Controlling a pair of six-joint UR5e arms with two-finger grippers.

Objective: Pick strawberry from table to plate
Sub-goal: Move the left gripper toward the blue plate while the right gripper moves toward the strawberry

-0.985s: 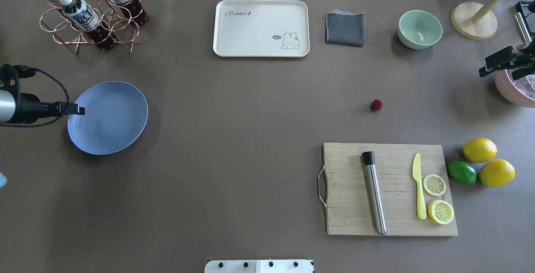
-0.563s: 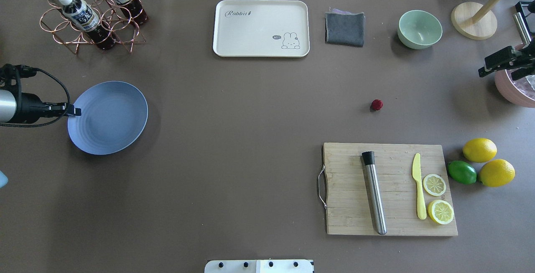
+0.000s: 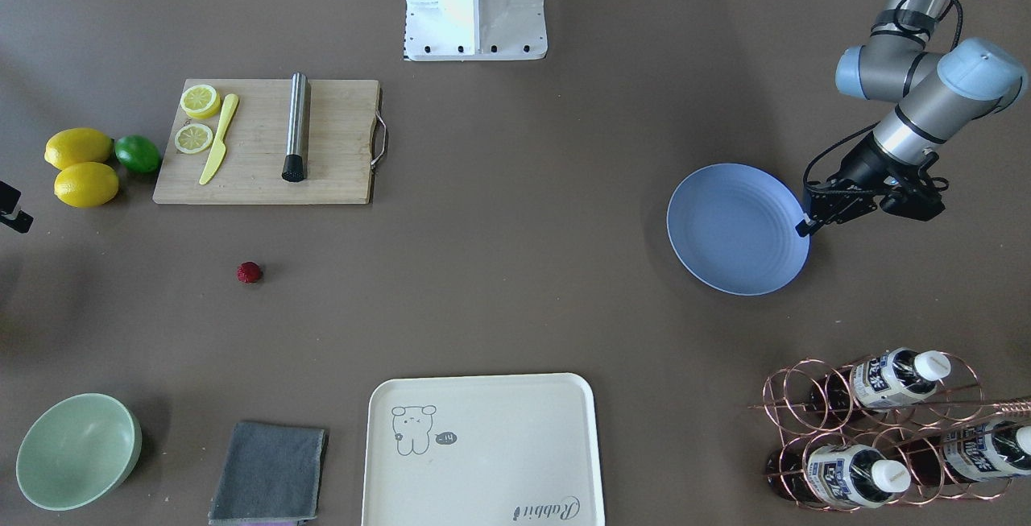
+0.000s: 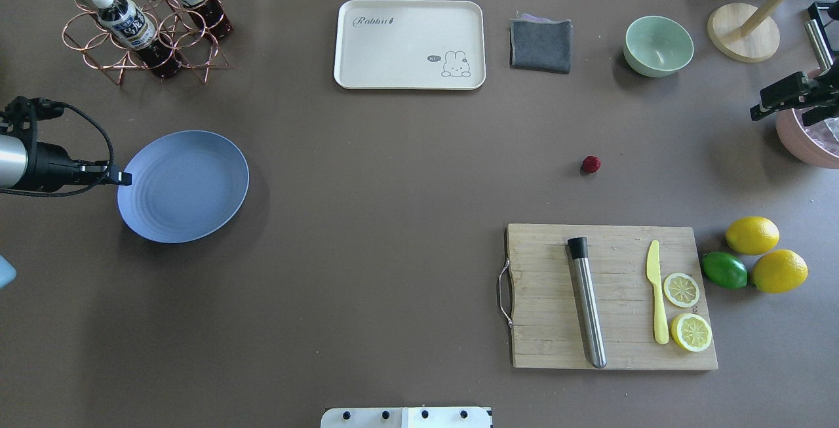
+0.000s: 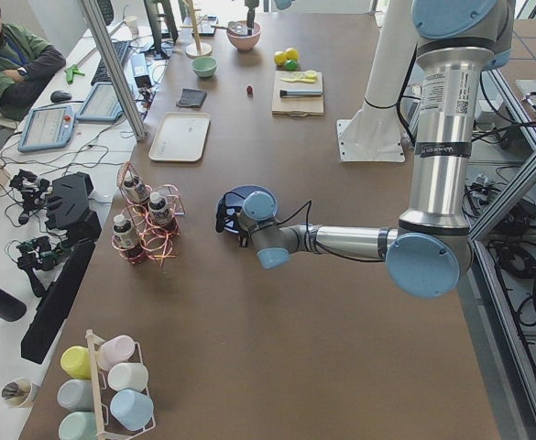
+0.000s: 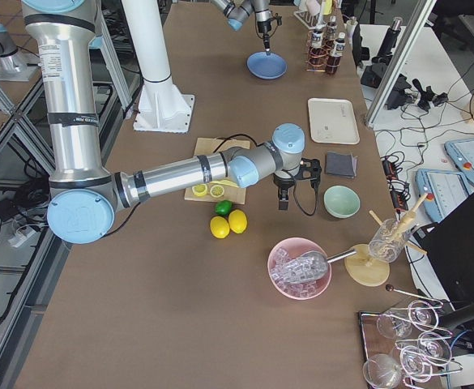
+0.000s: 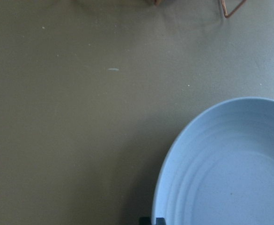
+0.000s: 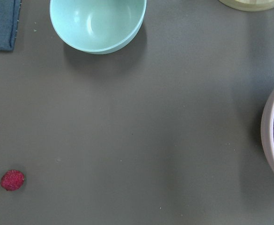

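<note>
The small dark-red strawberry [image 4: 590, 164] [image 3: 249, 272] lies on the brown table [image 4: 393, 218], above the cutting board. It also shows at the lower left of the right wrist view [image 8: 12, 180]. The light-blue plate [image 4: 190, 192] [image 3: 725, 228] [image 7: 230, 173] rests far off on the table's left side. My left gripper [image 4: 124, 179] [image 3: 801, 228] [image 7: 151, 220] reaches in low from the left, shut on the plate's near rim. My right gripper [image 4: 754, 113] [image 3: 16, 216] hovers at the right edge, well right of the strawberry. It looks open and holds nothing.
A wooden cutting board [image 4: 557, 349] carries a metal muddler, a yellow knife and lemon slices. Two lemons [image 4: 752, 234] and a lime [image 4: 724, 270] lie beside it. At the back stand a cream tray [image 4: 393, 54], grey cloth [image 4: 541, 44], green bowl [image 4: 658, 46] and bottle rack [image 4: 141, 28]. A pink bowl [image 4: 803, 143] sits under my right gripper.
The plate has slid a short way to the right, with my left gripper at its rim. The strawberry and my right arm have not moved.
</note>
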